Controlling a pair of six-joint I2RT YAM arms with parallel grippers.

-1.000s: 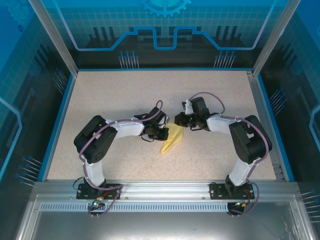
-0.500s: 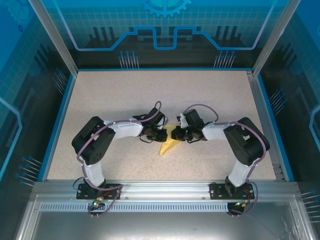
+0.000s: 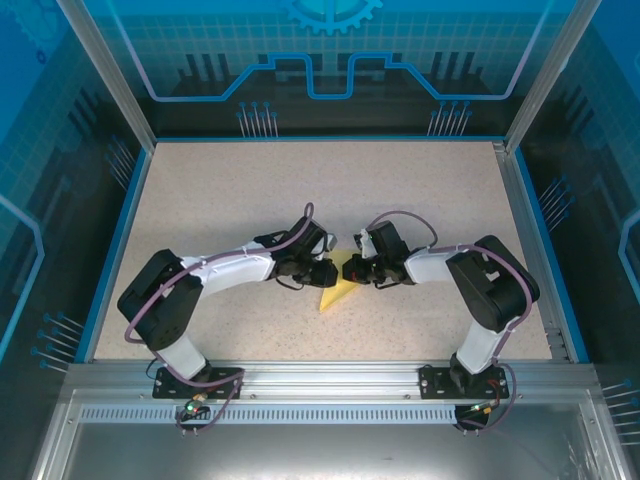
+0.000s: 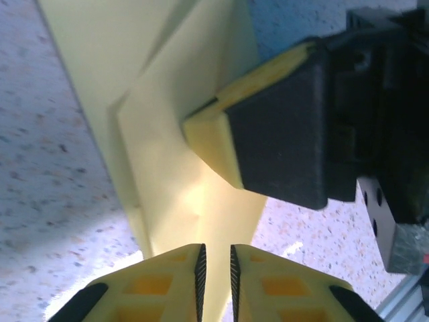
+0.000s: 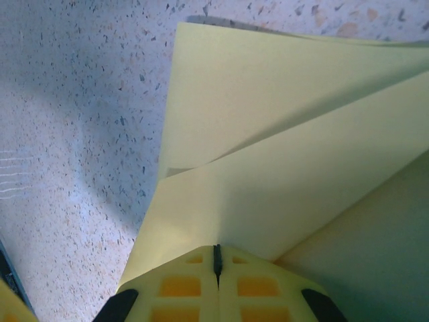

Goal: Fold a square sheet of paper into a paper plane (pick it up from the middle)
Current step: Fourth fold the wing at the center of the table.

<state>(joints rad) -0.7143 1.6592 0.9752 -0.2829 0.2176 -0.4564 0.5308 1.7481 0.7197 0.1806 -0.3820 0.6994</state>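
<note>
The folded yellow paper (image 3: 338,291) lay at the middle of the bench (image 3: 230,200), pointed tip toward the arm bases, between the two grippers. The right gripper (image 5: 216,258) had its fingers pressed together on one edge of the paper, pinching a folded layer. The left gripper (image 4: 216,268) was at the paper on the opposite side, its fingers parted by a narrow slit with the paper showing through it. From the left wrist view it was hard to say whether either of its pads touched the sheet. From the right wrist view it was plain that the right fingers were closed on the sheet.
</note>
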